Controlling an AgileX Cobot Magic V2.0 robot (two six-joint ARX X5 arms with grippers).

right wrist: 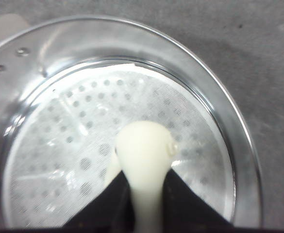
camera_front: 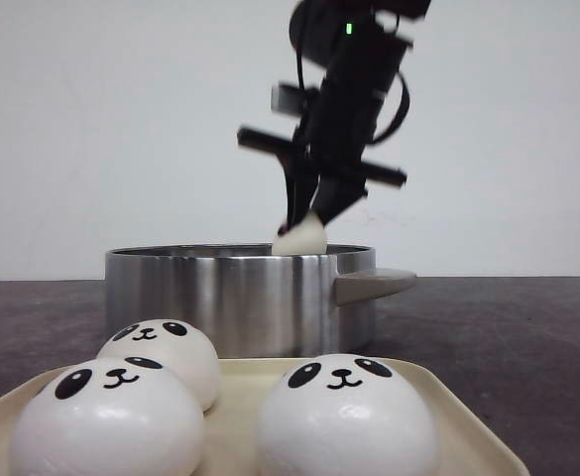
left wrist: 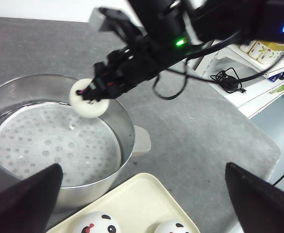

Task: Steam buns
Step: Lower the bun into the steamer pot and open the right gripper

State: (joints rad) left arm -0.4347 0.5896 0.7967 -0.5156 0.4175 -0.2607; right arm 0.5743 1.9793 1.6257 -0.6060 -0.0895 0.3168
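Note:
My right gripper (camera_front: 307,220) is shut on a white bun (camera_front: 300,237), squeezing it between the black fingers (right wrist: 183,199) just above the rim of the steel steamer pot (camera_front: 240,297). That held bun (left wrist: 87,97) hangs over the pot's perforated liner (left wrist: 49,145), which holds nothing. Three panda-faced buns (camera_front: 106,421) (camera_front: 166,352) (camera_front: 347,416) sit on the cream tray (camera_front: 240,416) in front of the pot. My left gripper (left wrist: 142,201) hovers open above the tray and pot edge, its fingers (left wrist: 25,196) wide apart with nothing between them.
The pot's flat handle (camera_front: 374,284) sticks out to the right. A white shelf with cables and bottles (left wrist: 251,63) stands beyond the dark table's edge. The table surface (camera_front: 508,337) lies bare to the right of the pot.

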